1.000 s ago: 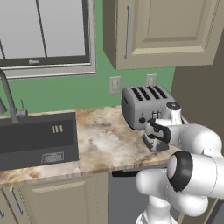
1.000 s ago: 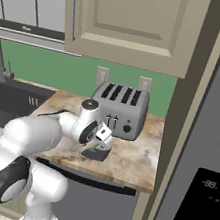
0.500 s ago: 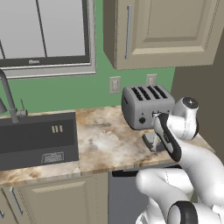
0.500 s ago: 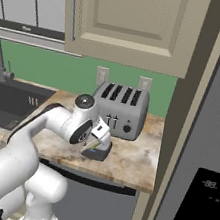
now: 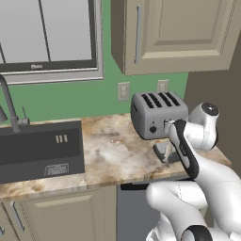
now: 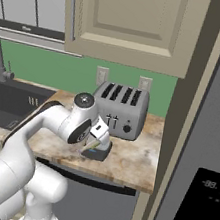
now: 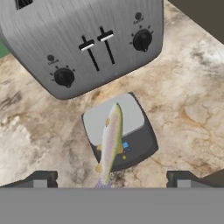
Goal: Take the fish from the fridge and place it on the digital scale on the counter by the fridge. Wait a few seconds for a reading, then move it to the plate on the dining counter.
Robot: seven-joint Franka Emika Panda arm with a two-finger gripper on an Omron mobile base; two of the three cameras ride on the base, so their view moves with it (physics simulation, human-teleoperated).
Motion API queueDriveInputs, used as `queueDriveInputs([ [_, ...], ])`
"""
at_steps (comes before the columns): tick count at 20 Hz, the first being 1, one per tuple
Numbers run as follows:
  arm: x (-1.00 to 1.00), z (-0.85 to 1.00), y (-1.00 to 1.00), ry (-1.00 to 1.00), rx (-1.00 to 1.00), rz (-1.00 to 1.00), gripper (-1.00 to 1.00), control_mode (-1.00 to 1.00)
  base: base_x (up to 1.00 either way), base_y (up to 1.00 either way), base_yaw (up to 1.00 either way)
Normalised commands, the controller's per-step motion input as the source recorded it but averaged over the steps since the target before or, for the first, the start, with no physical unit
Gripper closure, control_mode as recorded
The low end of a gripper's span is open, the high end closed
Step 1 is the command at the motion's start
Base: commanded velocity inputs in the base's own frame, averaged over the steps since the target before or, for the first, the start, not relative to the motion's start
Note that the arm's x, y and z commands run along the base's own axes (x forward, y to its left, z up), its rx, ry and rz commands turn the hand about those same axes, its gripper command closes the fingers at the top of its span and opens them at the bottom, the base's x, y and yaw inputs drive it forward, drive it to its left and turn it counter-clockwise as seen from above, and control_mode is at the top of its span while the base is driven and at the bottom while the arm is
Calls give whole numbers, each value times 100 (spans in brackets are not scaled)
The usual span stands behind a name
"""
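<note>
1. The fridge fills the right side of the right base view, a tall grey steel front with a black panel low on its door.
2. The counter is a marbled beige worktop over cabinets, running from the sink to the fridge side.
3. The sink is a dark basin set into the counter at its left end, with a curved tap behind it.
4. The arm reaches forward over the counter, its wrist bent down in front of the toaster.
5. The toaster is a silver four-slot box standing at the back of the counter near the wall, its two levers and knobs facing the hand camera.
6. The scale is a low dark-grey box with a lighter flat top, on the counter just in front of the toaster and apart from it.
7. The gripper hangs just above the scale, released: its two dark tips stand wide apart at the bottom of the hand view, and nothing lies between them.
8. The fish is slender and pale yellow-green with a pinkish stripe. It lies lengthwise across the scale, head on the lighter top and tail reaching past the near edge over the counter.
</note>
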Motion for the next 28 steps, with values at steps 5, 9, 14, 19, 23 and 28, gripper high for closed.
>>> queueDriveInputs([
  [5,0,0,1,4,0,0,-100,-100,0,0,0],
  [9,0,0,0,2,0,0,-100,-100,0,0,0],
  [14,0,0,0,0,0,0,-100,-100,0,0,0],
  [19,0,0,0,0,0,0,-100,-100,0,0,0],
  [23,0,0,0,0,0,0,-100,-100,0,0,0],
  [28,0,0,0,0,0,0,-100,-100,0,0,0],
])
